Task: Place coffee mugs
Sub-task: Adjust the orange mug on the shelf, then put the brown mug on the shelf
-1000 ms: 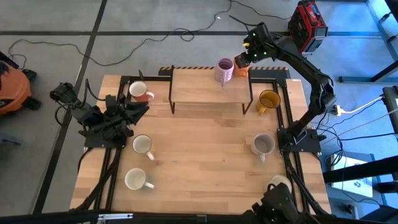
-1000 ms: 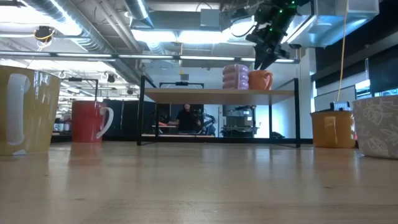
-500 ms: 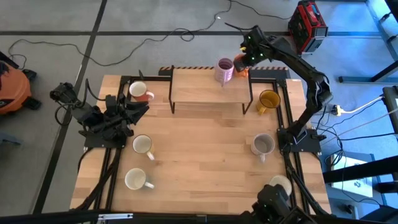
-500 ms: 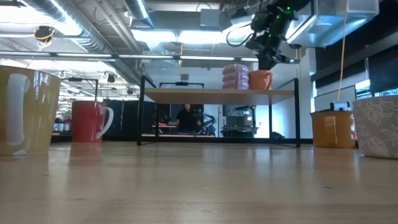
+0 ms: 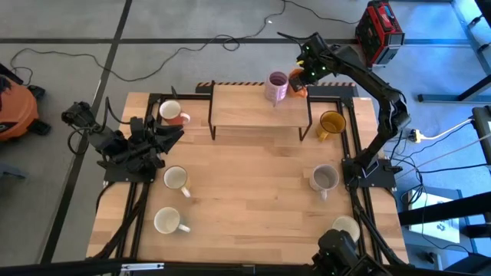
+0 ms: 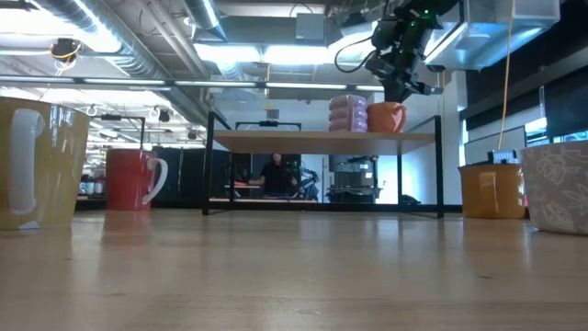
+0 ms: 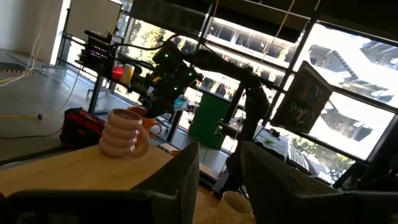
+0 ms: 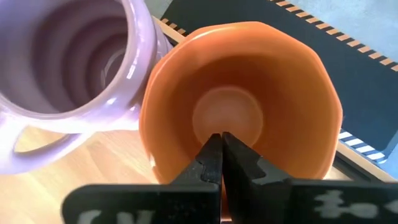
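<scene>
While the right gripper (image 8: 222,163) hangs directly above the orange mug (image 8: 239,99) with its fingers pressed together and nothing between them, that mug is seen standing upright on the raised wooden shelf (image 5: 259,113), touching the purple mug (image 5: 276,87) beside it. Both mugs are set at the shelf's far right corner. Just off the shelf's right end, on the table (image 5: 245,199), a mustard yellow mug (image 5: 331,123) is placed; a grey mug (image 5: 324,179) stands nearer the front on that same side, and a cream mug (image 5: 345,228) is partly hidden by the camera mount beyond it. Off the shelf's left end, a red-orange mug with a white inside (image 5: 171,113) is seen, with a yellow mug and a white mug (image 5: 176,179) (image 5: 168,221) in front of it. The left gripper (image 5: 173,132) is held high, left of the shelf, near the red-orange mug, its fingers set apart and empty. No writing or brand can be read on any mug.
</scene>
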{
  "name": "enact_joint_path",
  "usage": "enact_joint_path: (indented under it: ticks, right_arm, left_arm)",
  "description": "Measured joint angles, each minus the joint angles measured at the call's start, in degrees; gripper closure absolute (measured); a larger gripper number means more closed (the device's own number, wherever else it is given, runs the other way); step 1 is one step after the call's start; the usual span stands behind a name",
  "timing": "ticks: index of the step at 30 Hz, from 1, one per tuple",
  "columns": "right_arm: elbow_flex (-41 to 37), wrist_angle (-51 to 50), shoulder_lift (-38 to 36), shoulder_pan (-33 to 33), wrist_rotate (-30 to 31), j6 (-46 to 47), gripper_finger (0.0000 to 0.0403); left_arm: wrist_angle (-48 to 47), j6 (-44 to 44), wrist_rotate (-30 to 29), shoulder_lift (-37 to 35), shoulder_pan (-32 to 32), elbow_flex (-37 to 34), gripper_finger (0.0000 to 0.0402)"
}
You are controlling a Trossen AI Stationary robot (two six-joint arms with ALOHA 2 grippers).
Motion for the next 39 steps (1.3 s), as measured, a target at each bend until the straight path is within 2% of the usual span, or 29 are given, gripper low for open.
enact_joint_path:
  ticks: [15, 26, 32, 39]
  right_arm:
    - [0.0, -0.3, -0.3, 0.0, -0.5, 0.0, 0.0402]
    - [0.0, 2.4, -4.9, 0.4, -0.6, 0.6, 0.0402]
    - [0.0, 2.8, -10.0, 7.3, -0.5, 1.6, 0.0402]
    - [0.0, 7.1, -13.9, 24.2, 5.5, 4.3, 0.0402]
  left_arm:
    - [0.0, 0.0, 0.0, 0.0, 0.0, 0.0, 0.0288]
    - [0.0, 0.1, 0.0, 0.0, 0.0, 0.0, 0.0288]
    - [-0.3, 0.1, 0.3, 0.0, 0.0, 0.0, 0.0288]
    - [-1.1, 1.4, 2.9, 0.0, 0.0, 0.0, 0.0286]
